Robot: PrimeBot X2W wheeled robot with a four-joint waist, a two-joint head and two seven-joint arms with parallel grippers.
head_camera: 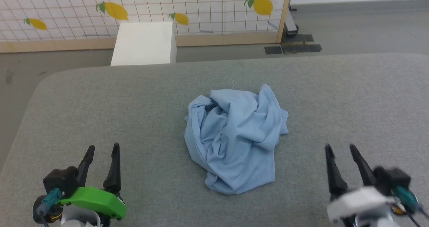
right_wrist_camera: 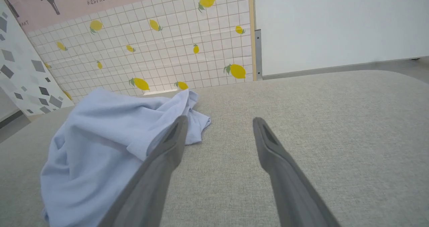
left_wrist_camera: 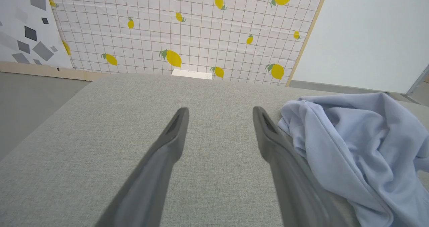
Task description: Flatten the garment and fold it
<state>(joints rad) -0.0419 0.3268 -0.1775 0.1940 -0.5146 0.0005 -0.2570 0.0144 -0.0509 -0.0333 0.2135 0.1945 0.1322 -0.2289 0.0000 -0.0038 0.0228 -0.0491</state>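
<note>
Garment [head_camera: 234, 136]: light blue, crumpled in a loose heap at the middle of the grey surface [head_camera: 134, 103], not flattened and not folded. Left jaws: spread wide, holding nothing, over the near edge toward the left corner. Right jaws: spread wide, holding nothing, near edge toward the right corner. Both are apart from the garment.

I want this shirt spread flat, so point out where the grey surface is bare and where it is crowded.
Bare grey surface lies left of the crumpled garment, out to the left gripper, and right of it toward the right gripper. A bare strip runs behind it to the far edge. Only the middle, under the heap, is crowded.
</note>
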